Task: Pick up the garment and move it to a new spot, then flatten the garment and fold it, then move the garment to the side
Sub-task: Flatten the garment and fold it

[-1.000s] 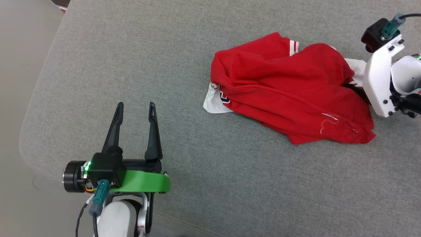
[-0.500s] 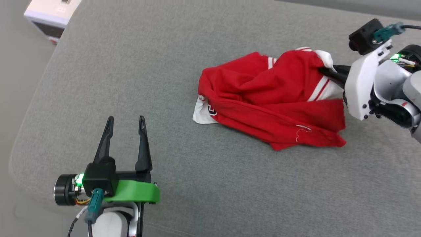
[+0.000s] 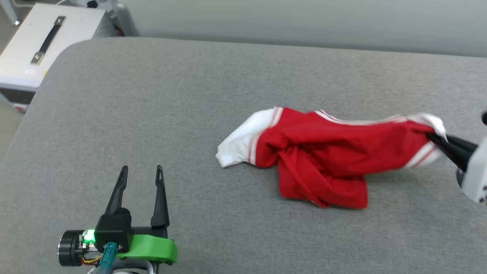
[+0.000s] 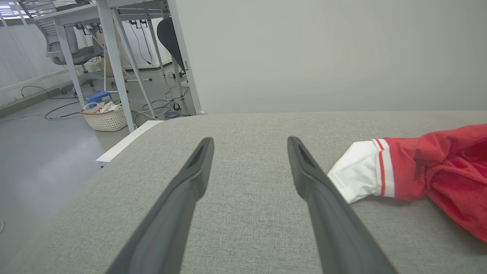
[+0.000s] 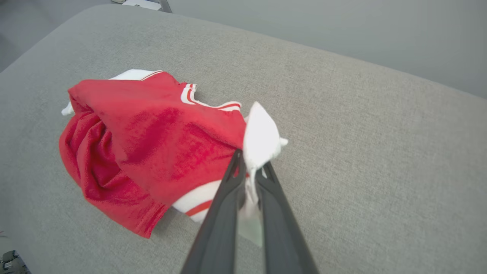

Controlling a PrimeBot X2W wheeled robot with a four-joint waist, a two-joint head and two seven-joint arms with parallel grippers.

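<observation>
Right claw [image 3: 432, 135] is clamped down tight on a white sleeve corner of the garment [image 3: 327, 152], way over at the right edge of the head view. In the right wrist view you can see the white cloth squeezed between the two dark fingers [image 5: 224, 198], with a little tuft poking out past the tips. The held end looks raised a bit, with a shadow under it. The red body trails off to the left from there, stretched and bunched into folds, with the lower part heaped on the grey padded surface [image 3: 190, 95]. The other white sleeve [image 3: 237, 146] (the one with the red stripe trim) lies on the surface at the far left end of the shirt.

Left claw [image 3: 141, 168] sits at the lower left of the head view, fingers spread wide with nothing between them, apart from the shirt. There's also a pale box with a dark handle [image 3: 49, 42] off the surface's far left corner.
</observation>
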